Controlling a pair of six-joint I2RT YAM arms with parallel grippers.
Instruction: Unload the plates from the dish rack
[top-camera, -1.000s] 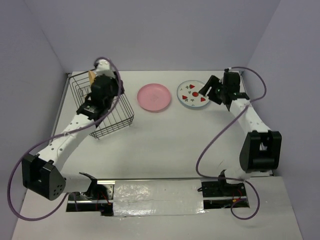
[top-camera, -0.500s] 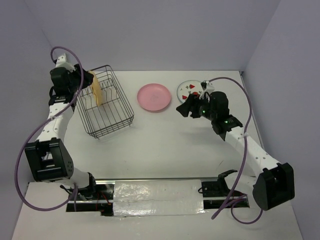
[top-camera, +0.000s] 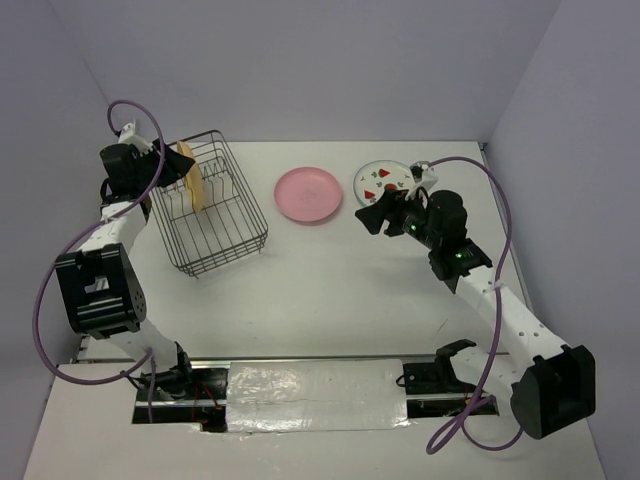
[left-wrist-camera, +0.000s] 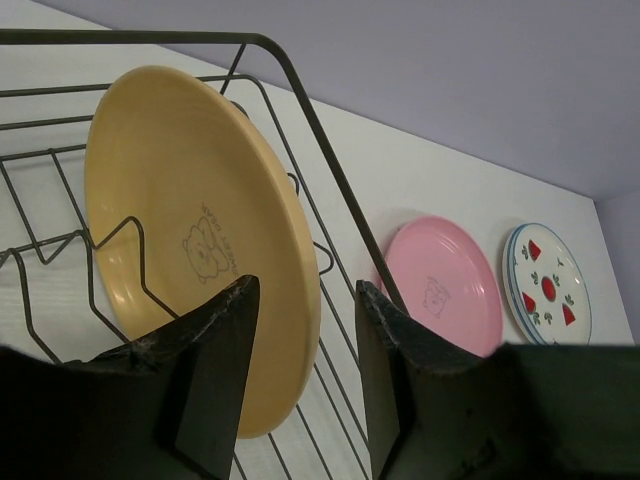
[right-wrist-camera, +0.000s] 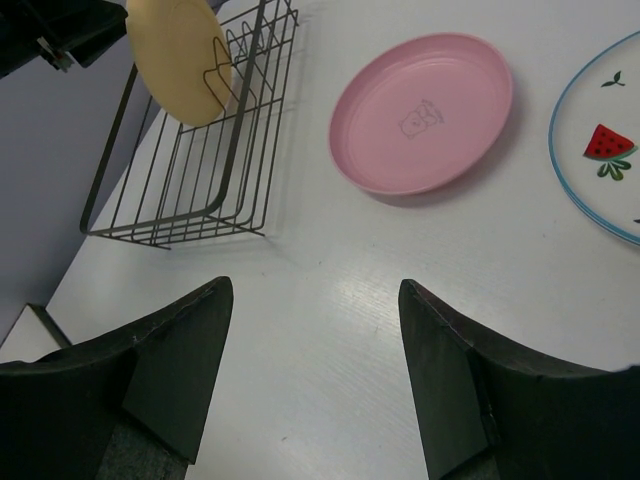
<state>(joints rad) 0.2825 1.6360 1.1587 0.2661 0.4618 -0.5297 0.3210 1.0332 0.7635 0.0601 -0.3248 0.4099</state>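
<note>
Left gripper (left-wrist-camera: 303, 300), jaws open, faces the rim of the yellow plate (left-wrist-camera: 190, 220), which stands on edge in the dish rack (top-camera: 210, 215). We would straddle that rim squarely, close, and lift straight up clear of the wires. Right gripper (right-wrist-camera: 315, 290) hangs open and empty. Beyond, the pink plate (top-camera: 308, 194) and white plate (top-camera: 380, 180) lie flat on the white table (top-camera: 330, 290), which lilac walls (top-camera: 300, 60) enclose.

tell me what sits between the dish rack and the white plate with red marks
The pink plate, flat on the table; the top view shows it best.
</note>
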